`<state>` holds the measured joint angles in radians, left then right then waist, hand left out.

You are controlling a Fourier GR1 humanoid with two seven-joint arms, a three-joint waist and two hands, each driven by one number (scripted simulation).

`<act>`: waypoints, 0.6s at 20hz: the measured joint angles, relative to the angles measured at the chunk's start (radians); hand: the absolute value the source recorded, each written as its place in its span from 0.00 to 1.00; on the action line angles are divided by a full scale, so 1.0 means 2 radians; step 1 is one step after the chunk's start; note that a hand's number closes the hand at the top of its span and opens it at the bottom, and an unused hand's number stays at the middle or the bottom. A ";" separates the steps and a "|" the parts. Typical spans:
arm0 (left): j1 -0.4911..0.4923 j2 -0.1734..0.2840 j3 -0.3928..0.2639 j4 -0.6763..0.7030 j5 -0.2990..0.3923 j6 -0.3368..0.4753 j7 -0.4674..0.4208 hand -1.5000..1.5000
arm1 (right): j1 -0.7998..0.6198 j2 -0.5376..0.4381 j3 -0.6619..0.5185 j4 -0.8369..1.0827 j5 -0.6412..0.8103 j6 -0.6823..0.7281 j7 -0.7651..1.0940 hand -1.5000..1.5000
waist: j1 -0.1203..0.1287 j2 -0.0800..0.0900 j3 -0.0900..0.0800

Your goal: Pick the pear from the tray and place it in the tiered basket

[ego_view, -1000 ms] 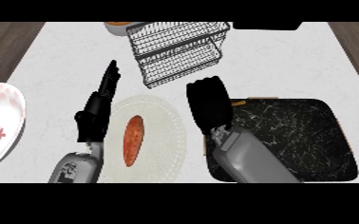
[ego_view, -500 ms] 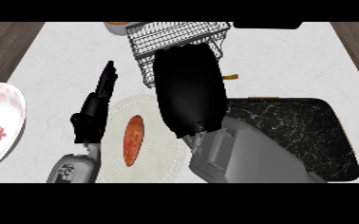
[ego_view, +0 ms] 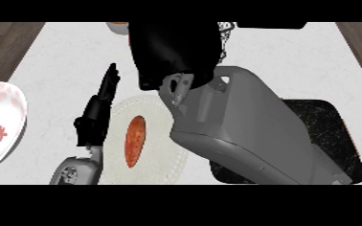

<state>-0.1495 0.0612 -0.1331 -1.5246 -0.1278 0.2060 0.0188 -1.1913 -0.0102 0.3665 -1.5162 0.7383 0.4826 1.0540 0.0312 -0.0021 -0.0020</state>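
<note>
My right hand [ego_view: 173,48] is raised close to the view, its black back turned up. It covers nearly all of the wire tiered basket [ego_view: 225,28], of which only a sliver shows at its right side. The grey right forearm [ego_view: 247,124] runs down to the lower right and crosses the black marbled tray [ego_view: 326,124]. No pear shows anywhere; whatever is under the hand is hidden. My left hand [ego_view: 96,117] rests open at the left of the white plate [ego_view: 159,158], fingers straight and pointing away.
The white plate carries an orange-red oblong piece of food [ego_view: 134,141]. Another plate with red marks [ego_view: 10,119] sits at the left edge. A small orange-rimmed bowl [ego_view: 118,27] and a dark object [ego_view: 272,25] stand at the counter's far side.
My right hand has risen from the tray and swung forward and left over the basket, now filling the upper middle of the view. The left hand has not moved.
</note>
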 measured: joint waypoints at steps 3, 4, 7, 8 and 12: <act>-0.004 0.002 0.003 -0.008 0.000 0.000 0.011 0.50 | -0.030 0.001 -0.006 0.049 -0.006 -0.019 -0.006 1.00 | -0.001 0.001 0.000; -0.004 0.001 0.004 -0.008 0.000 0.000 0.009 0.50 | -0.040 0.001 -0.010 0.069 -0.004 -0.030 -0.011 1.00 | -0.001 0.001 0.000; 0.002 -0.002 0.000 -0.011 -0.003 0.001 0.008 0.50 | -0.063 0.002 -0.014 0.123 0.006 -0.059 -0.020 1.00 | -0.001 0.002 0.000; -0.005 -0.004 0.002 -0.007 -0.004 0.003 0.012 0.50 | -0.071 0.002 -0.017 0.142 0.013 -0.062 -0.026 1.00 | -0.002 0.002 0.000; -0.005 -0.001 0.005 -0.011 -0.002 -0.001 0.014 0.50 | -0.094 -0.003 -0.025 0.210 0.032 -0.090 -0.051 1.00 | -0.003 0.003 0.000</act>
<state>-0.1595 0.0594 -0.1223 -1.5456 -0.1327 0.2044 0.0459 -1.3800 -0.0156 0.3157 -1.0963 0.8018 0.3025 0.9514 0.0255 0.0036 -0.0016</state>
